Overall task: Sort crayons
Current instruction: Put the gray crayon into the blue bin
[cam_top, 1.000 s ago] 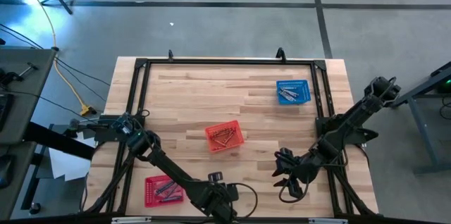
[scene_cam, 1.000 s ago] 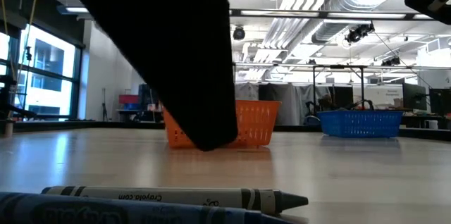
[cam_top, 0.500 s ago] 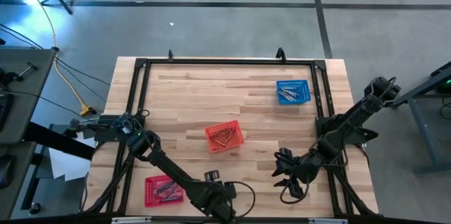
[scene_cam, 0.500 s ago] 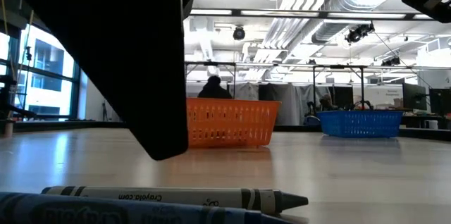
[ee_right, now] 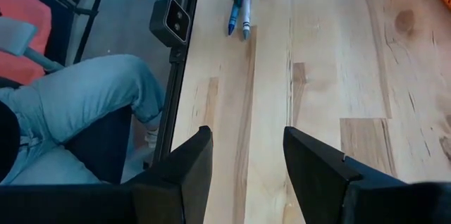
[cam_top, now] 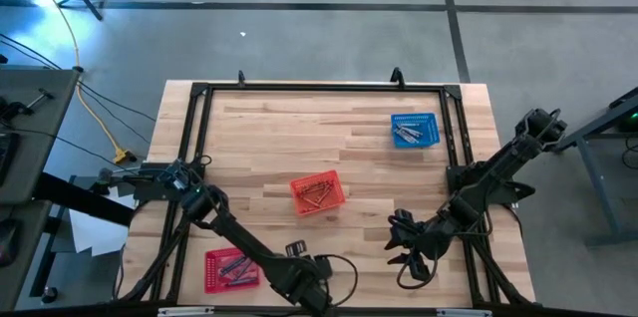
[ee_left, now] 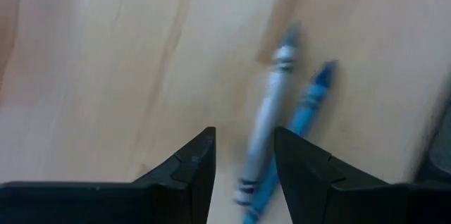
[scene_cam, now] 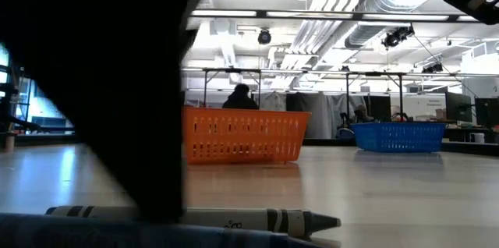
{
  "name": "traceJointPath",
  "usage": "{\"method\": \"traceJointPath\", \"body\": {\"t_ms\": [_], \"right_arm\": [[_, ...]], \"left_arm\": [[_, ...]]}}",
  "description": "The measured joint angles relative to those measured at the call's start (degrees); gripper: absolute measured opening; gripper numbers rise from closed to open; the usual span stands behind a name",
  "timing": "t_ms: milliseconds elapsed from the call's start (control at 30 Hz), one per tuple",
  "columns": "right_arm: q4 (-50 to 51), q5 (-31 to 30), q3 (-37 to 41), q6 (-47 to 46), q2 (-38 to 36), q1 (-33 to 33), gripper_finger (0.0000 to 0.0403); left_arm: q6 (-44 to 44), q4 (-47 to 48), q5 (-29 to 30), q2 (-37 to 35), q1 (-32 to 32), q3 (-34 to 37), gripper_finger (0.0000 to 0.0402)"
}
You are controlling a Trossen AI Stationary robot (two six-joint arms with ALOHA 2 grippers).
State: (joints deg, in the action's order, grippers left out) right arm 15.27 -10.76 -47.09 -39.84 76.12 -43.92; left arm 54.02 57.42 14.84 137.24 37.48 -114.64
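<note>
We see the wooden table [cam_top: 329,148] from above, with the left arm [cam_top: 234,237] reaching along its near edge and the right arm [cam_top: 488,182] at the right side. An orange basket [cam_top: 317,194] sits near the centre, a blue basket [cam_top: 415,130] toward the far right, and a red basket [cam_top: 231,269] at the near left; each holds crayons. The left gripper [ee_left: 244,157] hovers with fingers apart and nothing between them, directly over a grey crayon [ee_left: 266,122] and a blue crayon [ee_left: 304,115] lying side by side, touching, on the bare wood. The right gripper [ee_right: 246,157] likewise stands spread and empty above the table.
</note>
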Motion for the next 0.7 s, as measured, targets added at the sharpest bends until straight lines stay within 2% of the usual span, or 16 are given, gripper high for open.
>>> {"method": "traceJointPath", "body": {"t_ms": [133,433,567,700], "right_arm": [[0.0,0.0,0.0,0.3,0.0,0.0,0.0169],[-0.1,0.0,0.0,0.3,0.0,0.0,0.0169],[-0.1,0.0,0.0,0.3,0.0,0.0,0.0169],[-0.1,0.0,0.0,0.3,0.0,0.0,0.0169]], "left_arm": [[1.6,-2.5,-1.1,-0.2,-0.2,3.1,0.0133],[0.9,-2.2,-1.6,-0.3,-1.0,3.3,0.0126],[2.4,-2.0,-4.0,-0.3,-1.9,3.3,0.0089],[4.4,-1.8,-5.3,-0.3,-2.3,3.3,0.0029]]}}
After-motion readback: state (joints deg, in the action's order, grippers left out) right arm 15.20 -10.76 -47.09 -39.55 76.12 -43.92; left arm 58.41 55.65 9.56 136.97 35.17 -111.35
